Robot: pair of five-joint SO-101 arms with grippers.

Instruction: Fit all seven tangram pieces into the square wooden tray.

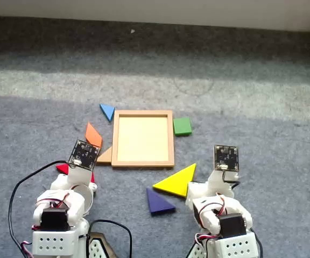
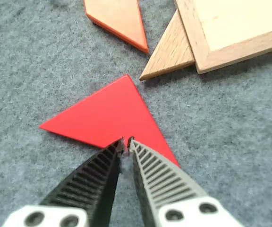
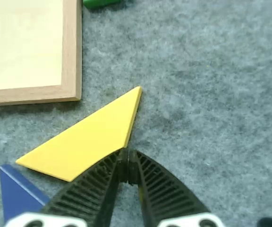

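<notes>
The square wooden tray (image 1: 142, 113) lay flat near the middle of the grey carpet (image 1: 262, 145), with all seven pieces outside it. A wooden triangle (image 1: 106, 156) touched its near left corner. An orange parallelogram (image 1: 93, 134) lay just beside the left edge, and a small blue triangle (image 1: 107, 111) lay off the far left corner. A green square (image 1: 182, 126) sat beside the right edge. A yellow triangle (image 1: 177, 180) lay off the near right corner, with a dark blue triangle (image 1: 158, 203) just beside it. A red triangle (image 2: 107, 116) lay near the wooden one. The left gripper (image 2: 125, 142) was closed and held nothing, its tips over the red triangle's edge. The right gripper (image 3: 127, 156) was likewise closed, at the yellow triangle's edge.
</notes>
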